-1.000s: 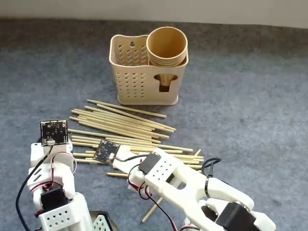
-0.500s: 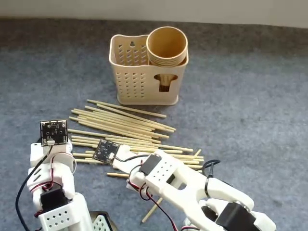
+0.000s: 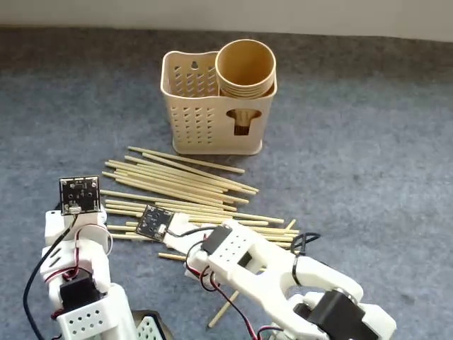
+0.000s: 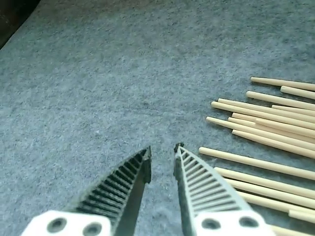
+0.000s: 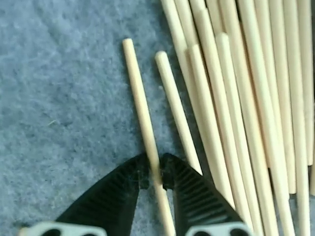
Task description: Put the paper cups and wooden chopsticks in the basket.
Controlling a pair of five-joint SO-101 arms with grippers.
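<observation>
Versus 1 s ago: right arm's body shifted slightly left at near edge of pile (image 3: pixel 184 188); left arm, basket (image 3: pixel 205 120), pile unmoved. Right gripper (image 5: pixel 155 173) nearly closed, tips pinching single stick (image 5: pixel 140 103); stick on carpet (image 5: pixel 59 98) just beside pile, roughly parallel to it, long axis running straight out from between tips. Pile lies roughly left-right in high view, in front of basket; cups (image 3: pixel 245 67) stacked upright in basket's right compartment. Left gripper (image 4: pixel 162 150) slightly open, holding nothing, over carpet near pile's ends.
</observation>
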